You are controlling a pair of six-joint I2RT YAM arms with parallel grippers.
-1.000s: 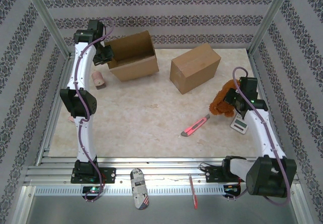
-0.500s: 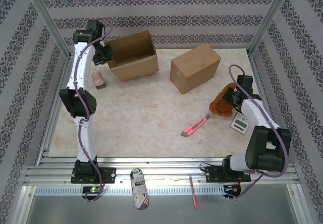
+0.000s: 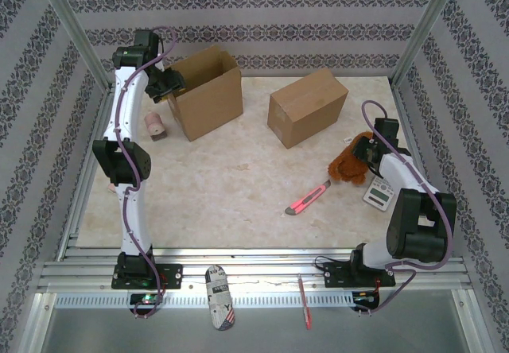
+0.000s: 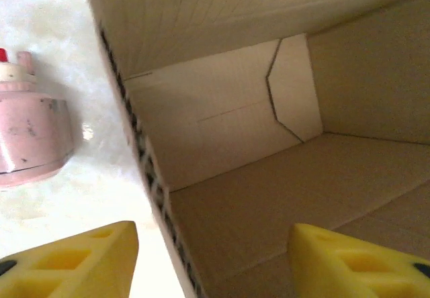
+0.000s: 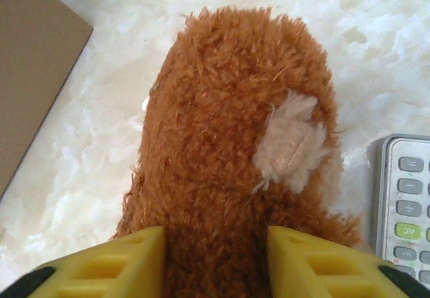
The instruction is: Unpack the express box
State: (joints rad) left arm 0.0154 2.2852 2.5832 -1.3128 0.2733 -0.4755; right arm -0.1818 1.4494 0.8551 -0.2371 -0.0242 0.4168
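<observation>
We judge unpacking nearly done: the left gripper [image 4: 215,261], spread wide, straddles the empty-looking open box's [image 3: 208,91] wall; the right gripper [image 5: 215,264] flanks the plush toy [image 5: 235,143], grip indeterminable.

Bright, even; wrist cams sl. soft.

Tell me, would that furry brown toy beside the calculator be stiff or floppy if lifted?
Probably soft and floppy: the plush toy is all shaggy fur, with no hard edges showing. Likely light for its bulk, being so puffy. Its fur should grip rather than slip, and lying slumped on the table it seems unlikely to roll.
</observation>
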